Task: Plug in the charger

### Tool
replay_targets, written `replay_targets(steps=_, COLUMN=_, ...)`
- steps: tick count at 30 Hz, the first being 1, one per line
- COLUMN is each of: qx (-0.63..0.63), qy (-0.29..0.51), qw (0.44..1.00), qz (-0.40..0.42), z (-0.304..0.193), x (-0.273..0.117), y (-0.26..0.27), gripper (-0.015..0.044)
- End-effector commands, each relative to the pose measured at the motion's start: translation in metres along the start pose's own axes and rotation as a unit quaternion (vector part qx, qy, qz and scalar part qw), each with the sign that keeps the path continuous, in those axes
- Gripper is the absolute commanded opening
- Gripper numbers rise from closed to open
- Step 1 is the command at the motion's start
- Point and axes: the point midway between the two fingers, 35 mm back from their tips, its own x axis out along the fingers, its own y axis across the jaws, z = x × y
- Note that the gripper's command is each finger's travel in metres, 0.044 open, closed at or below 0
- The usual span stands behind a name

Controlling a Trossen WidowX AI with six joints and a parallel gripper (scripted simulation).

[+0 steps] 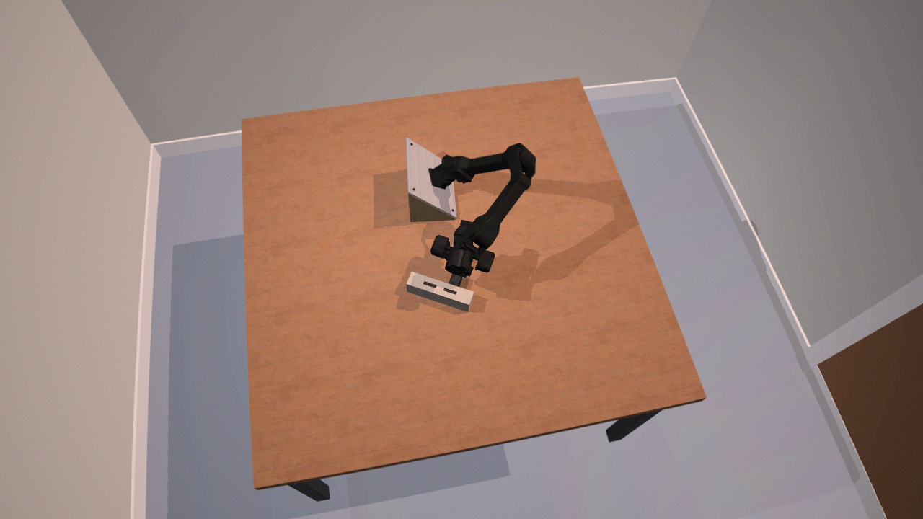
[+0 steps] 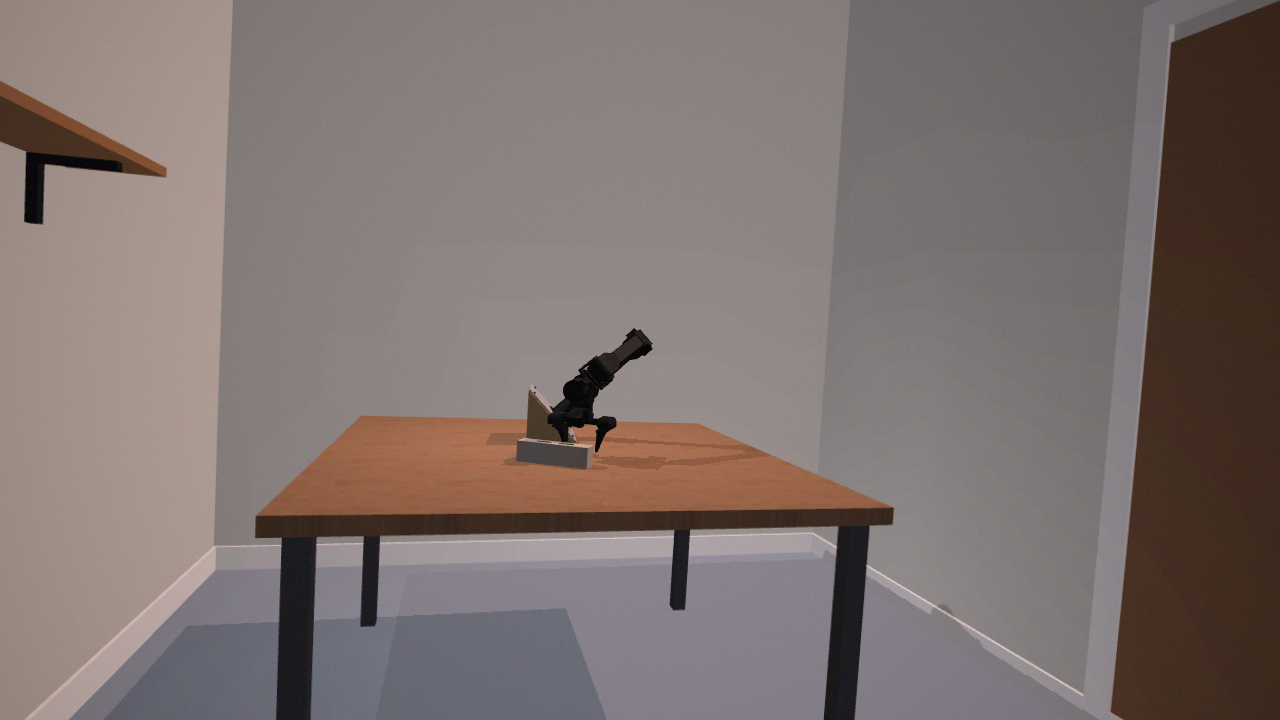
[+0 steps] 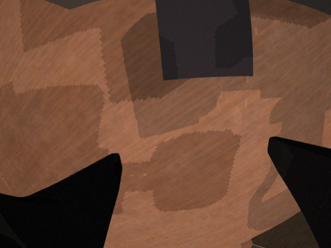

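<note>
The power strip point(image 1: 461, 296) point(image 2: 553, 454) is a pale bar with grey sides and two dark outlets on its top. The charger point(image 1: 455, 280) point(image 3: 203, 41) is a dark block close beside the strip's arm-side long edge; its prongs do not show. My gripper point(image 1: 461, 261) point(image 2: 581, 441) point(image 3: 198, 153) is open and empty above the table, on the arm's side of the strip. In the wrist view, the charger lies beyond the fingertips toward the top of the picture, and sideways within the gap between them. The charger's far end is cut off there.
The arm stands on a slanted pale mount point(image 1: 422, 169) with a brown side point(image 1: 425, 210) point(image 3: 284, 232), behind the strip in the top view. The wooden table point(image 1: 361, 387) point(image 2: 402, 483) carries everything. A wall shelf point(image 2: 71, 134) is high at the left.
</note>
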Motion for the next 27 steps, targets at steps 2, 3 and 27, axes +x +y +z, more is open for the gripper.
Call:
replay_targets(steps=2, qx=0.021, qy=-0.066, qw=0.997, qz=-0.021, z=0.005, x=-0.016, y=-0.002, gripper=0.0440)
replay_targets(steps=3, qx=0.031, qy=-0.095, qw=0.995, qz=-0.027, z=0.007, x=-0.023, y=-0.002, gripper=0.0440)
replay_targets(steps=27, qx=0.107, qy=-0.298, qw=0.948, qz=-0.023, z=0.016, x=-0.077, y=-0.001, gripper=0.0440)
